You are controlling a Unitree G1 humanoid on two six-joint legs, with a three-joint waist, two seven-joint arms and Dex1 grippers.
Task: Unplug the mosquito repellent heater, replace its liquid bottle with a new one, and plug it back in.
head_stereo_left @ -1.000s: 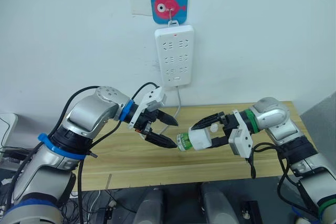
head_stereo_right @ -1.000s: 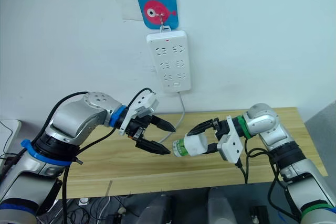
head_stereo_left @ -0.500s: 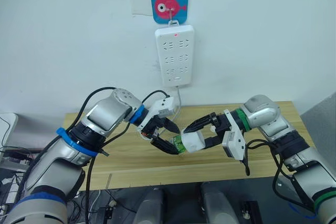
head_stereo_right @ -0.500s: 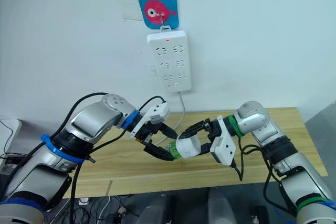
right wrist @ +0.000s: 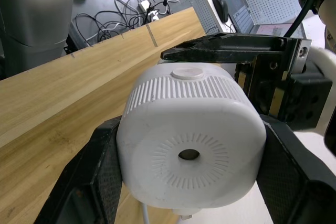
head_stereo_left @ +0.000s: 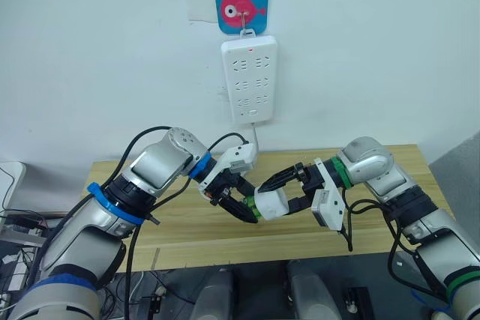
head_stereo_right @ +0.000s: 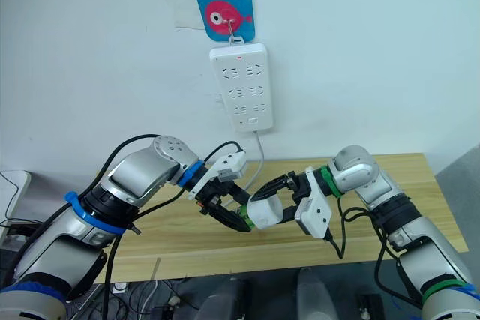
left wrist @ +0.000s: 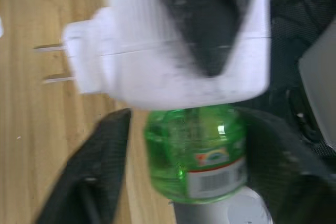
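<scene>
From the left eye view: held above the wooden worktop [head_stereo_left: 187,234] in mid-air, the mosquito repellent heater [head_stereo_left: 271,202], clamped between the black fingers of the right gripper [head_stereo_left: 279,194]; at its left end, the green liquid bottle [head_stereo_left: 254,207], with the left gripper [head_stereo_left: 241,198] set around it, fingers spread either side. On the wall behind, a tall white power strip [head_stereo_left: 249,80] hanging from a hook on a blue sticker [head_stereo_left: 241,4] with a pink fish; a white cable dropping from the strip toward the worktop. From the left wrist view: green liquid bottle [left wrist: 197,150] screwed into the white heater body [left wrist: 173,51], clear green fluid inside, a white label band with a barcode and a small red and green mark, writing too blurred to read; two metal prongs [left wrist: 52,64] sticking out of the heater's side; one black finger [left wrist: 89,171] beside the bottle and not visibly touching, the other close against the far side. From the right wrist view: heater face [right wrist: 190,153] with its round vent hole and ring of fine ribs, gripped on both flanks by the right fingers [right wrist: 100,166]; beyond it, the left gripper's black finger [right wrist: 226,51] reaching across above the worktop.
</scene>
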